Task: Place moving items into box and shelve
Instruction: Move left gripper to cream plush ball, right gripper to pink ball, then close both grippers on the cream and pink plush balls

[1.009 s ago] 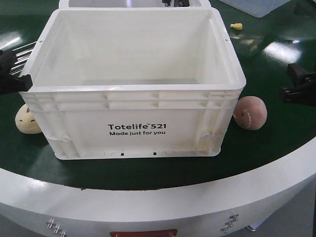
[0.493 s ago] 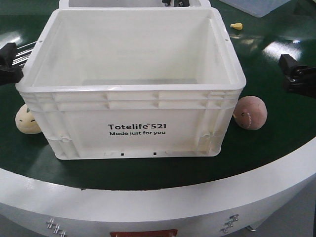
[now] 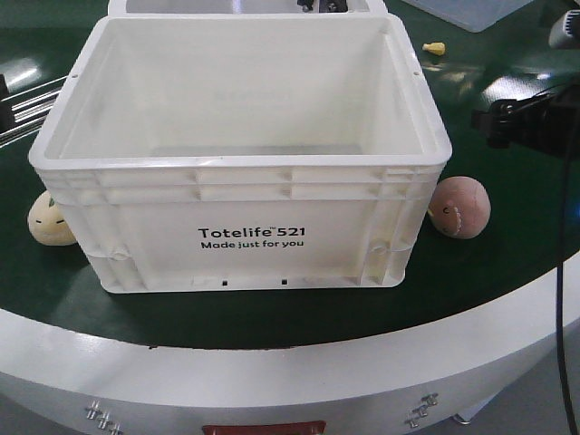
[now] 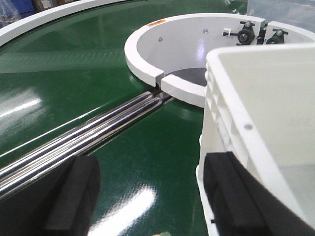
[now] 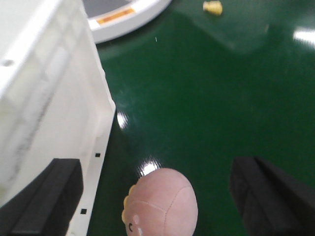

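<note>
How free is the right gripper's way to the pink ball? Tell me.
Probably free: the right gripper is open and aimed at the pink ball, nothing between them, though the box wall stands close beside one finger.

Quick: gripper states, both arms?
Left gripper: open, empty, by the box.
Right gripper: open, empty, above the pink ball.

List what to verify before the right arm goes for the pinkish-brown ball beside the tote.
1. Right gripper open: ok, jaws wide apart.
2. Pinkish-brown round plush ball lined up between its jaws: ok, roughly centred in the right wrist view.
3. Clearance from the large off-white plastic tote: cannot tell; its wall lies right beside one jaw.
4. Tote open and upright: ok.
5. Left gripper open: ok.
6. Pale cream-yellow round plush ball under left gripper: not ok, only a sliver shows at the bottom edge of left wrist view.
</note>
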You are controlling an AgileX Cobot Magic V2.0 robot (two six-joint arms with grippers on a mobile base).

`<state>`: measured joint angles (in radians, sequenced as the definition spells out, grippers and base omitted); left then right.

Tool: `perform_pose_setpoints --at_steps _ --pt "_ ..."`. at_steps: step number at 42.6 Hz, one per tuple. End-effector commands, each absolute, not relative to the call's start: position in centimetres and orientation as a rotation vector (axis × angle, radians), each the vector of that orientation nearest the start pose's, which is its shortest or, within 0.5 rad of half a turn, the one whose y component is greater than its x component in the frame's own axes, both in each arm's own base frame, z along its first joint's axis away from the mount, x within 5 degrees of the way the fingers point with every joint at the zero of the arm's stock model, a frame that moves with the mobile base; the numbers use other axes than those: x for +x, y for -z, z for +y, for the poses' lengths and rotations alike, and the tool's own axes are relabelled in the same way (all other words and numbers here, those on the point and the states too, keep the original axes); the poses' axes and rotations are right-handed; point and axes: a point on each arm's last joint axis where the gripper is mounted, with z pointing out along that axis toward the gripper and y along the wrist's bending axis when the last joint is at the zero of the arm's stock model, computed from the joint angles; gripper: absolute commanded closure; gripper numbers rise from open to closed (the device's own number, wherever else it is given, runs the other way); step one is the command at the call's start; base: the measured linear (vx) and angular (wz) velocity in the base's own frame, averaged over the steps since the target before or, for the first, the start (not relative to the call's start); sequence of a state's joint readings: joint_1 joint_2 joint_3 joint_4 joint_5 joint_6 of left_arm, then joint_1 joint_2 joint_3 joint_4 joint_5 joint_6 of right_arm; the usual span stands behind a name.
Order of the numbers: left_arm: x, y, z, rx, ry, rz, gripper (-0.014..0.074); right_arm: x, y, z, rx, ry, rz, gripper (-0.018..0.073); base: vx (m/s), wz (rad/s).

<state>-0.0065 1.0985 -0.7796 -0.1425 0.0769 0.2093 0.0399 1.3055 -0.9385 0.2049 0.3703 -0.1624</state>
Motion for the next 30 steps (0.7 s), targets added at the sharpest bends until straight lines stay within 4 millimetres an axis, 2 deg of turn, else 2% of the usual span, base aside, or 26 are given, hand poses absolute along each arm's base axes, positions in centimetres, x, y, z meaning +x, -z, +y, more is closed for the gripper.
perform_pose_setpoints --at_steps 1,11,22,23,24,30 --pt "24.8 -35.1 -0.3 0.068 -0.033 1.794 0.0031 29.8 -31.8 0.9 -0.006 -0.109 2.177 -0.007 0.0 0.0" --pt "26.2 -33.8 0.3 0.049 -0.037 1.875 0.0031 32.1 -30.1 0.6 -0.008 -0.129 2.347 -0.0052 0.0 0.0" --pt "26.4 -33.5 0.5 0.033 -0.036 1.89 0.0031 33.8 -27.3 1.1 -0.052 -0.175 2.479 -0.0027 0.0 0.0" --pt "26.4 -33.5 0.5 0.033 -0.036 1.89 0.0031 34.0 -26.9 1.1 -0.054 -0.181 2.494 -0.0026 0.0 0.0" --pt "26.3 -33.5 0.5 0.033 -0.035 1.895 0.0031 35.0 -24.0 1.2 -0.071 -0.201 2.584 -0.0026 0.0 0.0" --pt "26.3 -33.5 0.5 0.034 -0.035 1.897 0.0031 35.5 -22.6 1.2 -0.074 -0.205 2.622 -0.0026 0.0 0.0"
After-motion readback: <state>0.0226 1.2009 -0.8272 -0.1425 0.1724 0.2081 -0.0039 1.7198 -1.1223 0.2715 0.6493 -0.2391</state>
